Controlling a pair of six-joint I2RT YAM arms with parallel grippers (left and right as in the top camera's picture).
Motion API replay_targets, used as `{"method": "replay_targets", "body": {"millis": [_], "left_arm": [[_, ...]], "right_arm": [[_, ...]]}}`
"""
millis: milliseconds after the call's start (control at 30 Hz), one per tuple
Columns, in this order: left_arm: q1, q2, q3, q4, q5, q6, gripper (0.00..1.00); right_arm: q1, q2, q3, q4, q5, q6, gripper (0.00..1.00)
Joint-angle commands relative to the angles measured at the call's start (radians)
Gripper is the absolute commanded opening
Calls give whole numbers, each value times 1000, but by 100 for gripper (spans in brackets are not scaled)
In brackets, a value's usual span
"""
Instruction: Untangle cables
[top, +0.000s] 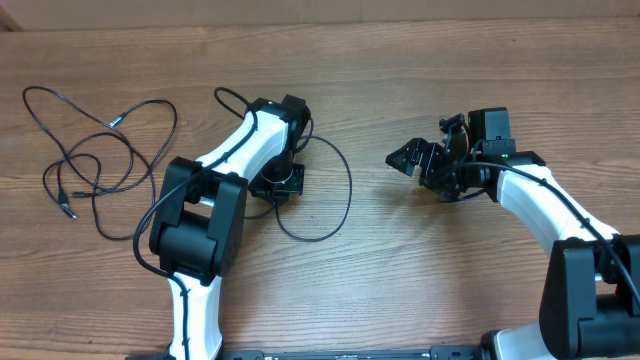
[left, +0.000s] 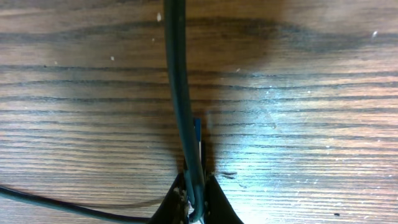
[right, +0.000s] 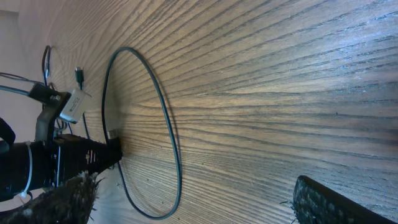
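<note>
One thin black cable lies in a wide loop on the wooden table to the right of my left gripper. In the left wrist view the left gripper is shut on this cable, which runs straight up from the jaws. A second black cable lies in loose loops at the far left, with small plug ends. My right gripper is open and empty, low over the table to the right of the loop. In the right wrist view its fingers frame the loop.
The left arm's own thick black wire arcs beside its white links. The left gripper body shows at the left of the right wrist view. Bare wood lies between and behind the arms.
</note>
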Motion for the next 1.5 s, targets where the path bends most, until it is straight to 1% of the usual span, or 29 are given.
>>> {"method": "replay_targets", "body": {"millis": [0,133,300,433,567,733,900,1067,1200,1333,1467], "left_arm": [[7,-11,53,-4,30,-5,4],[18,-74,180,-28,62,18,4],[43,-188,367,-25,58,24,4],[95,-277,507,17,55,24,4],[175,-343,594,74,55,24,4],[298,-392,613,111,-16,23,4],[404,-379,608,76,-104,24,4],[497,-344,600,24,-107,14,4],[559,-307,593,-16,-109,-33,4],[605,-256,593,-38,-109,-59,4],[635,-214,593,-61,-105,-60,4]], "right_arm": [[5,-19,-6,6,6,-8,100],[5,-19,-6,6,6,-7,100],[5,-19,-6,6,6,-7,100],[5,-19,-6,5,6,-7,100],[5,-19,-6,0,6,-7,100],[5,-19,-6,-1,6,-8,100],[5,-19,-6,3,6,-7,100],[5,-19,-6,6,6,-7,100],[5,-19,-6,6,6,-7,100],[5,-19,-6,6,6,-7,100],[5,-19,-6,6,6,-8,100]]}}
